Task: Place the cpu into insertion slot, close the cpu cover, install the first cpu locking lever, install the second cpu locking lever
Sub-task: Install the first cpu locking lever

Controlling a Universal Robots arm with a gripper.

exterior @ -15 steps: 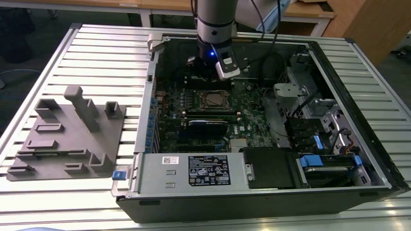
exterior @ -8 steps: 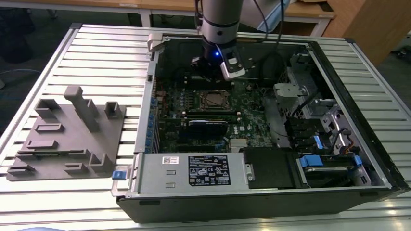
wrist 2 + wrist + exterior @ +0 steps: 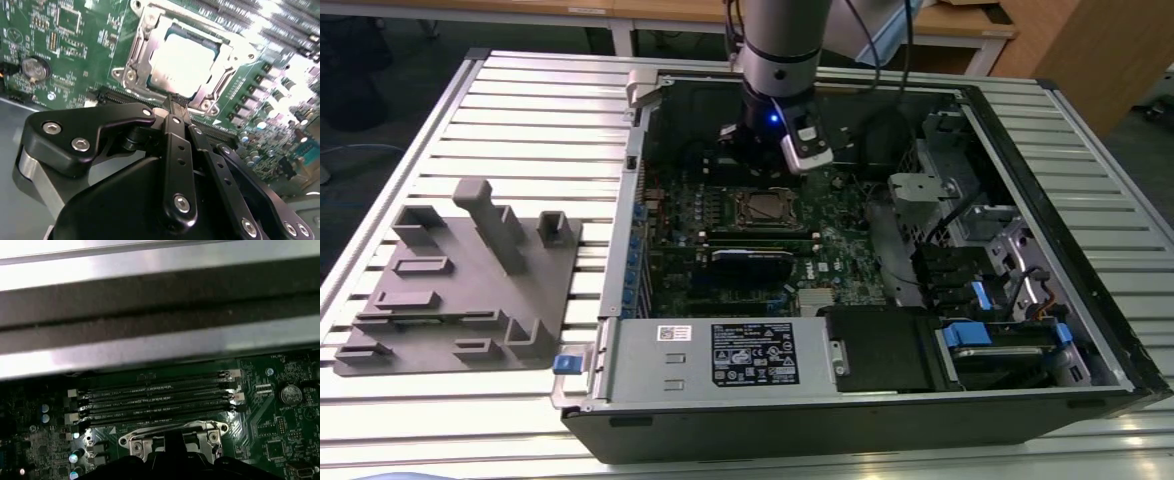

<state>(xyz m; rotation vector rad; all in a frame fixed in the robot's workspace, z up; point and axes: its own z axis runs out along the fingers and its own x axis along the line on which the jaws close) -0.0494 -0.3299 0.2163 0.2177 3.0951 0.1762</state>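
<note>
The cpu (image 3: 186,61), a square silvery chip, lies in the insertion slot (image 3: 767,208) in the middle of the green board. The cpu cover (image 3: 136,52), a thin silver frame, lies flat around the chip's top. My gripper (image 3: 175,100) hangs just above the board beside one edge of the slot, its black fingers (image 3: 172,145) pressed together with nothing between them. In the exterior view the gripper (image 3: 750,158) sits over the far side of the slot. The first wrist view shows the slot's rim (image 3: 150,440). I cannot tell how the locking levers stand.
Several long memory slots (image 3: 155,395) run beside the slot, with the case wall (image 3: 160,305) behind them. A coin battery (image 3: 34,69) sits on the board. A power supply (image 3: 720,355) fills the case's near end, drive bays (image 3: 987,330) the exterior view's right. A grey fixture block (image 3: 467,280) lies outside.
</note>
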